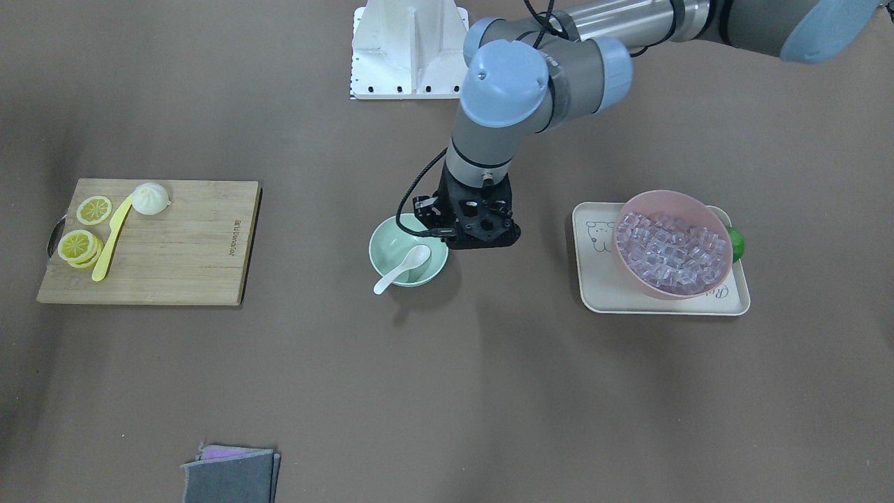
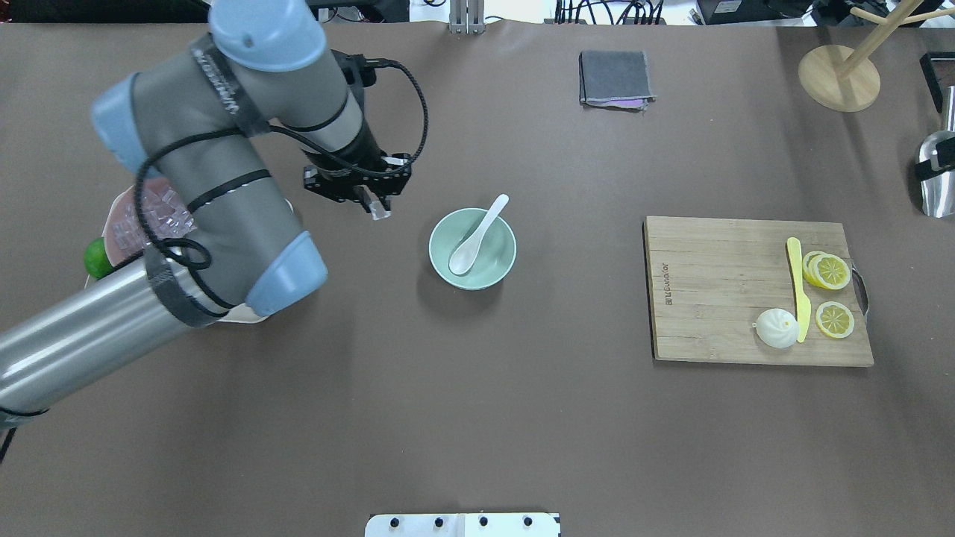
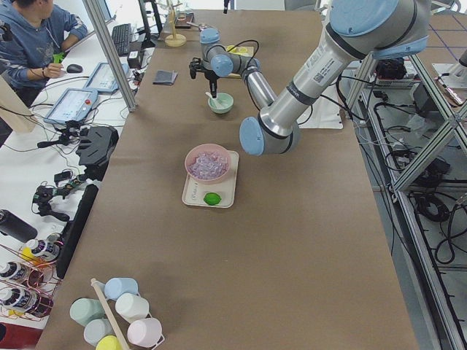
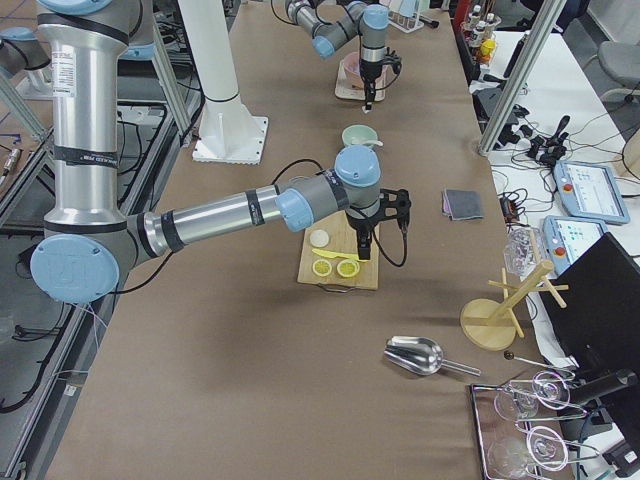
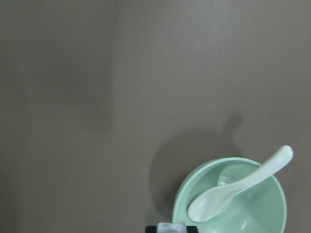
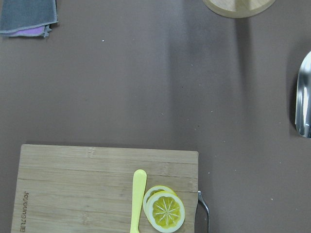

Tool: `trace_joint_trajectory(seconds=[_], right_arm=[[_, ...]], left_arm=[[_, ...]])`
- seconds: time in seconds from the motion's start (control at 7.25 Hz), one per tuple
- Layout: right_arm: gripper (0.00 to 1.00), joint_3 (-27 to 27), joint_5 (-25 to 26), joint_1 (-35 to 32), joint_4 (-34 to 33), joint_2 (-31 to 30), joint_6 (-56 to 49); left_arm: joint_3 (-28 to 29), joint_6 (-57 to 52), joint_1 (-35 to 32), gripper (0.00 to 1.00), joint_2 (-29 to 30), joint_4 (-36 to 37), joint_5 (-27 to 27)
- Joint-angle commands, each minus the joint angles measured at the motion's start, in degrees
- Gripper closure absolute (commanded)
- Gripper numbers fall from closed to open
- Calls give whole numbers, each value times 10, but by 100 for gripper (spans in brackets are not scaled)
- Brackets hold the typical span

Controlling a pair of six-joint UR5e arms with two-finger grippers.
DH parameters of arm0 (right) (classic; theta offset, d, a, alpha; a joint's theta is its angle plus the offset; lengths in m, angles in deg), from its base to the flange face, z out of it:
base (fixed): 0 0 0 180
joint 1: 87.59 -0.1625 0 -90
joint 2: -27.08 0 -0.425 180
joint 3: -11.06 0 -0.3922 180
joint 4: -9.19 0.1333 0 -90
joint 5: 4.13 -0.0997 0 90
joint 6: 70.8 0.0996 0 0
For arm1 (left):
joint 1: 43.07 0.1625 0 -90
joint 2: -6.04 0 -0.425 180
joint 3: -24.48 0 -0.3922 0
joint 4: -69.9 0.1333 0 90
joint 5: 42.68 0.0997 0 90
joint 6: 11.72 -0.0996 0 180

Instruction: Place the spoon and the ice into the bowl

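The mint-green bowl (image 2: 472, 248) stands mid-table, also in the front view (image 1: 391, 241) and the left wrist view (image 5: 265, 211). The white spoon (image 2: 477, 235) lies in it, scoop down and handle over the rim (image 1: 405, 267) (image 5: 238, 187). My left gripper (image 2: 375, 209) hangs just beside the bowl, toward the pink bowl, shut on one clear ice cube (image 2: 381, 214) (image 5: 171, 228). More ice (image 1: 670, 248) fills the pink bowl (image 1: 632, 209). My right gripper (image 4: 365, 245) hangs over the cutting board; it is open.
The pink bowl sits on a cream tray (image 1: 601, 293) with a green lime (image 1: 735, 243). A wooden cutting board (image 2: 716, 291) holds a yellow knife (image 2: 797, 287), lemon slices and a white bun. A grey cloth (image 2: 614, 78), a metal scoop (image 2: 936, 175) and a wooden stand (image 2: 839, 74) lie at the far side.
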Motion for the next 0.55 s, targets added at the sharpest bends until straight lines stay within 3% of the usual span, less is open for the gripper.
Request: trace_joint_trajectory(seconds=[0.0,0.14,0.41], right_arm=[[0,2,5,0,0,-2,-2],[0,1,3,0,0,-1,-2],[0,2,20,2,0,1,-2]], left_arm=[[30,6,22,58,13,-31,18],[29,6,26,2,10,-38,18],[5,4,23,2,4,-32,19]])
